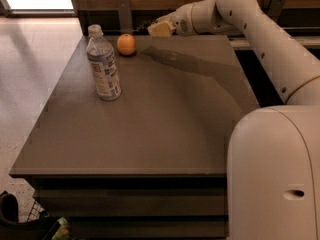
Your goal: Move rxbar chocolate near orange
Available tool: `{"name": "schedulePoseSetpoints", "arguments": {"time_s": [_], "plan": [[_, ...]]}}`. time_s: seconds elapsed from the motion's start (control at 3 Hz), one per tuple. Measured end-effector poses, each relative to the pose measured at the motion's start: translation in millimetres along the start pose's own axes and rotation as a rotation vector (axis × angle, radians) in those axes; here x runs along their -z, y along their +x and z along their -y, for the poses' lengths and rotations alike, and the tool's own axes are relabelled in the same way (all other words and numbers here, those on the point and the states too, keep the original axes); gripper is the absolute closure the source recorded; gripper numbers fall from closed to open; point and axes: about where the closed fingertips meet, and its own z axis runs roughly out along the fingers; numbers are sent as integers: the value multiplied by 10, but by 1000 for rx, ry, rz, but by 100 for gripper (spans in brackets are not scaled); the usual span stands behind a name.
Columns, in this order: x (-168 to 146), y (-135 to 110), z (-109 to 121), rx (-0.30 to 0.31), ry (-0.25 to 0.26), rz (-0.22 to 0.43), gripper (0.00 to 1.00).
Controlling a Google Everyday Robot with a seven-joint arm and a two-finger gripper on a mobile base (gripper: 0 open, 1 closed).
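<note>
Apparently the gripper [159,28] hangs just right of the orange [126,44] in view; whether it clasps the rxbar chocolate I cannot tell.

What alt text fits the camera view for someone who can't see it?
A white robot arm reaches over the far edge of a dark table, its hand hovering just right of an orange. A clear water bottle stands upright nearer the camera, left of the orange.

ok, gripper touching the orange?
Apart. Camera view shows a gap between the orange and the gripper, which hangs to its right over the table's far edge.
</note>
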Motion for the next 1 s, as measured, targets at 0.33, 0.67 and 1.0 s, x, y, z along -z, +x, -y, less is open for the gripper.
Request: {"name": "schedulePoseSetpoints", "arguments": {"time_s": [0.33,0.67,1.0], "plan": [[-32,7,-17,-1,-5,-1,53],[-81,17,-42,-2,-12,-2,21],[-109,24,-57,-3,-16,-3,0]]}}
